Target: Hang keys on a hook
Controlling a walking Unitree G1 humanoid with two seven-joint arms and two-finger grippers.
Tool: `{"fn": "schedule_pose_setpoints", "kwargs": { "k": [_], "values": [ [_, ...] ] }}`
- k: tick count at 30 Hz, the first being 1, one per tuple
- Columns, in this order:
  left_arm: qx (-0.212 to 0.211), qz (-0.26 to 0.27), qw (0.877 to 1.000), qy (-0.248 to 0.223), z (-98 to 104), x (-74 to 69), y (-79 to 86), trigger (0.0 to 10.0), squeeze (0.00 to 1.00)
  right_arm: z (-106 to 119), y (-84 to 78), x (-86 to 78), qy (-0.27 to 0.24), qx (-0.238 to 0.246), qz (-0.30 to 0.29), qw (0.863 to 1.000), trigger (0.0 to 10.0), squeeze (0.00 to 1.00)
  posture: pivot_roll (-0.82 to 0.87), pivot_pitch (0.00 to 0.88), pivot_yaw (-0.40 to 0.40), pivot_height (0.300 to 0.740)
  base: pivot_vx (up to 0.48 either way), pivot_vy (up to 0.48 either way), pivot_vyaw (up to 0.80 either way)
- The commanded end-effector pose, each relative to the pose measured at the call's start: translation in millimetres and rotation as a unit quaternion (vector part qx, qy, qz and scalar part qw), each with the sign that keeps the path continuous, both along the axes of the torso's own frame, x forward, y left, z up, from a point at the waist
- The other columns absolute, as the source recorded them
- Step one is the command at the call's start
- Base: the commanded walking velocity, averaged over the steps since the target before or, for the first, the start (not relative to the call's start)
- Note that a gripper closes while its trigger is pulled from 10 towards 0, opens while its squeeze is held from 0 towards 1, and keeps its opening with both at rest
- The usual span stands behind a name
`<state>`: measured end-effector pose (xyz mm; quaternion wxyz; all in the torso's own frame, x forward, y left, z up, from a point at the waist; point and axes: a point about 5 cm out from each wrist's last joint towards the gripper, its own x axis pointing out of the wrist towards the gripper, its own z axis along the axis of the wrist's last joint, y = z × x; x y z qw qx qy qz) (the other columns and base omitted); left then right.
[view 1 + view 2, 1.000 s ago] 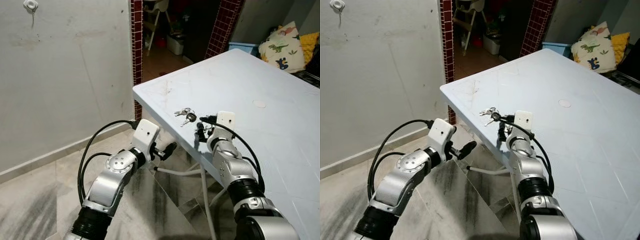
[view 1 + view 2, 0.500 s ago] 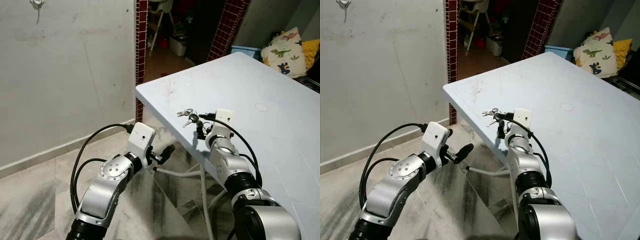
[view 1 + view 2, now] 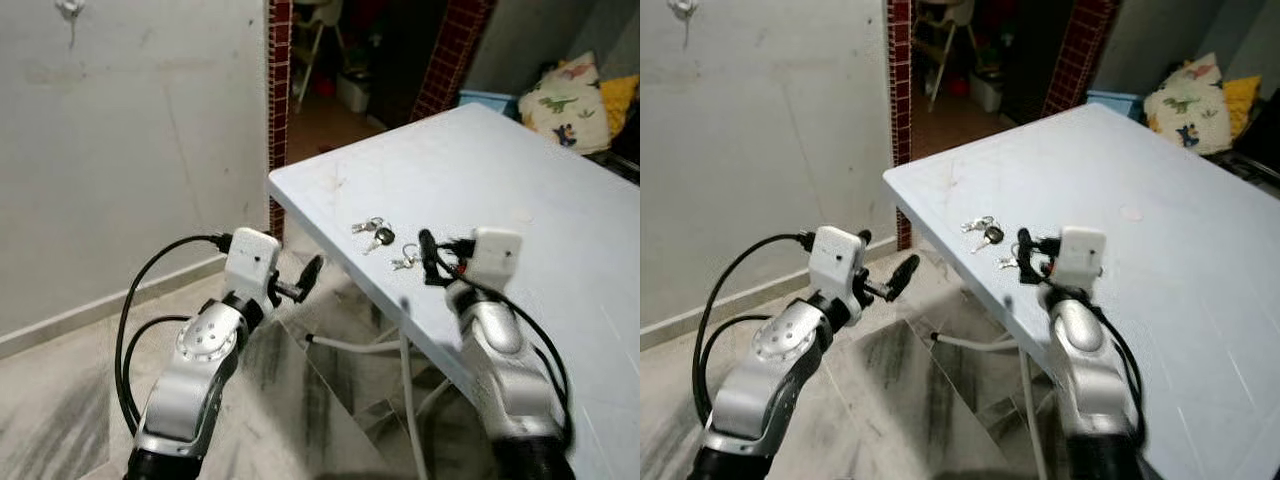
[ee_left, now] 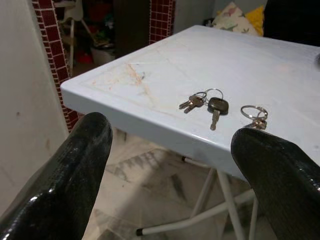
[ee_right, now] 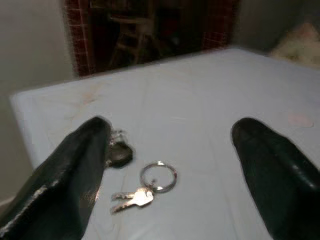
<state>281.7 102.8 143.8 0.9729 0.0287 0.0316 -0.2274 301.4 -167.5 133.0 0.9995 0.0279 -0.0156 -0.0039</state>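
Two sets of keys lie near the front corner of the light blue table (image 3: 480, 160): a bunch with a black-headed key (image 3: 371, 232) and a smaller ring with silver keys (image 3: 405, 259). My right gripper (image 3: 431, 258) hovers open just right of the small ring (image 5: 150, 186), fingers wide with nothing between them. My left gripper (image 3: 306, 274) is open, off the table's edge and above the floor, facing the bunch (image 4: 205, 103). A white hook (image 3: 68, 8) sits high on the grey wall at the far left.
A doorway framed by red tiled pillars (image 3: 276, 70) opens behind the table's corner. Dinosaur-print cushions (image 3: 560, 95) lie at the back right. White table legs (image 3: 408, 400) stand over a marble floor (image 3: 60, 400) on my left.
My right arm has drawn back to the right, blurred in motion, and the small key ring now shows beside its fingers. My left gripper has lifted a little and moved to the left.
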Motion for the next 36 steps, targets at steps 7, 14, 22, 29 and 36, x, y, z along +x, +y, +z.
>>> {"fn": "schedule_pose_setpoints", "kwargs": {
  "k": [7,14,22,29,36],
  "values": [
    [0.030,0.005,0.999,-0.024,-2.6,-7.9,23.2,10.0,0.00,20.9,-9.0,-66.6,-0.013,-0.056,0.046,0.997,10.0,0.00,0.06,0.000,-0.007,0.740,0.000,0.000,0.00],
    [0.032,0.001,0.999,-0.021,-3.7,-7.6,29.3,10.0,0.00,14.3,-22.3,-91.8,0.024,-0.067,0.017,0.997,10.0,0.00,0.06,0.000,-0.009,0.740,0.000,0.000,0.00],
    [0.002,-0.003,1.000,-0.024,-1.0,-8.6,17.0,10.0,0.00,13.5,-7.0,-93.9,0.032,-0.037,-0.003,0.999,10.0,0.00,0.06,0.000,-0.033,0.740,0.000,0.000,0.00],
    [-0.001,0.004,1.000,-0.017,-3.2,-12.5,18.3,10.0,0.00,11.4,1.6,-89.5,0.043,-0.026,0.011,0.999,10.0,0.00,0.07,0.000,-0.060,0.740,0.074,0.000,0.00],
    [-0.001,0.007,1.000,-0.007,-6.3,-16.7,19.4,10.0,0.00,13.9,4.1,-83.2,0.043,-0.028,0.013,0.999,10.0,0.00,0.08,0.000,-0.066,0.740,0.329,0.000,0.00]
  ]
}}
